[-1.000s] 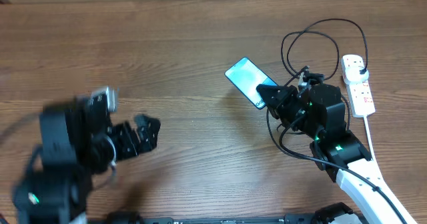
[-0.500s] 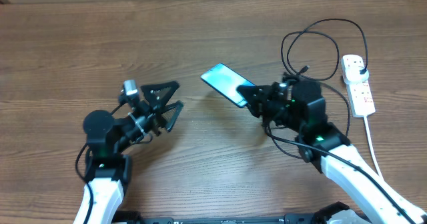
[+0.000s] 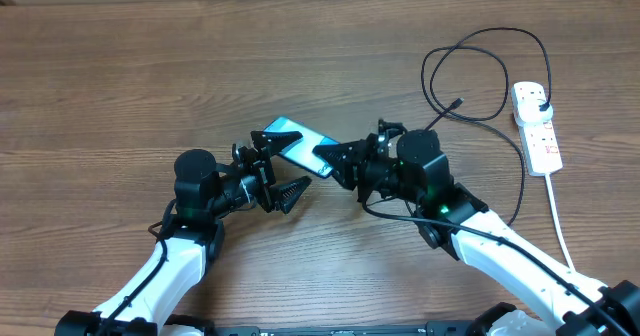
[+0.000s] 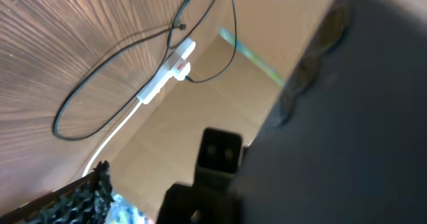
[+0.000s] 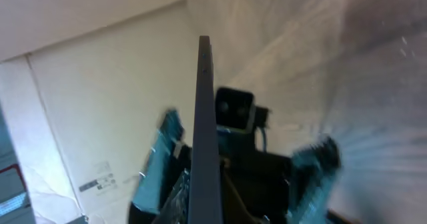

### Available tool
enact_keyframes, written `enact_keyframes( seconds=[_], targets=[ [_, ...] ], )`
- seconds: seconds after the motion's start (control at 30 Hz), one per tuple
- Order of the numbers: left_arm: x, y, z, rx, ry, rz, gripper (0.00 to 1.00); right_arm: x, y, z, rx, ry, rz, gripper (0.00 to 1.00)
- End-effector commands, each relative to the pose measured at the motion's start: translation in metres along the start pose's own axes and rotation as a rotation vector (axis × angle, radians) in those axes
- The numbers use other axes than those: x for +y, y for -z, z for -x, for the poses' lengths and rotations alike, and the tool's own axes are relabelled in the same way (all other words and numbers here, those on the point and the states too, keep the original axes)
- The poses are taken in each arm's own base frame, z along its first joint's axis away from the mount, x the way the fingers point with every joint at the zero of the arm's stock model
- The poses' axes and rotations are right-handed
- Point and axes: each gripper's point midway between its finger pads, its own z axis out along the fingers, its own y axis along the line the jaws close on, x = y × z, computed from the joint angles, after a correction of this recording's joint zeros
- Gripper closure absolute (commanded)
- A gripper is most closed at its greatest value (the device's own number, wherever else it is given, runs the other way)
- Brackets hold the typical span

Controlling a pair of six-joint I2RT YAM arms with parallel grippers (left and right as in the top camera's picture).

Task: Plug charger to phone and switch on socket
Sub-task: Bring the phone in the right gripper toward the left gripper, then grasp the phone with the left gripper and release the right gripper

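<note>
Both arms have converged over the bench (image 3: 150, 56) — right pincer (image 3: 337, 162) clamped on the phone (image 3: 297, 140), left pincer (image 3: 281, 166) spread wide beside its free end — and that slim, stiff, slick-glassed slab looks safest gripped across its dark edges.

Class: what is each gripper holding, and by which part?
The right gripper holds the phone by its end nearer that arm; the left gripper is open, holding nothing.
</note>
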Motion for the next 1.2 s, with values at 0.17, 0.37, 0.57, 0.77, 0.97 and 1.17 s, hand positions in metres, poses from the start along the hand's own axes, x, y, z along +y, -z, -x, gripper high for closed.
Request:
enact_keyframes(
  seconds=[0.17,0.37,0.57,0.77,0.97,1.17],
  targets=[
    [-0.001,-0.001,0.003,-0.02,0.019,-0.009,0.35,-0.006,-0.001,-0.008,0.01,0.075,-0.04,0.96],
    [0.0,-0.001,0.002,-0.013,0.019,-0.005,0.54,-0.007,-0.001,-0.004,-0.01,0.094,-0.042,0.96],
    [0.001,-0.001,-0.001,0.004,0.02,0.002,0.73,-0.016,0.0,0.005,-0.064,0.075,-0.077,0.96],
    [0.001,-0.002,-0.001,0.001,0.019,0.002,0.79,-0.017,0.0,0.005,-0.063,0.071,-0.083,0.96],
    [-0.001,-0.002,0.004,-0.027,0.019,-0.01,0.76,-0.017,0.0,0.003,-0.049,0.07,-0.084,0.96],
    [-0.002,-0.003,0.008,-0.053,0.017,-0.02,0.76,-0.018,0.0,0.001,-0.036,0.07,-0.085,0.96]
  ],
)
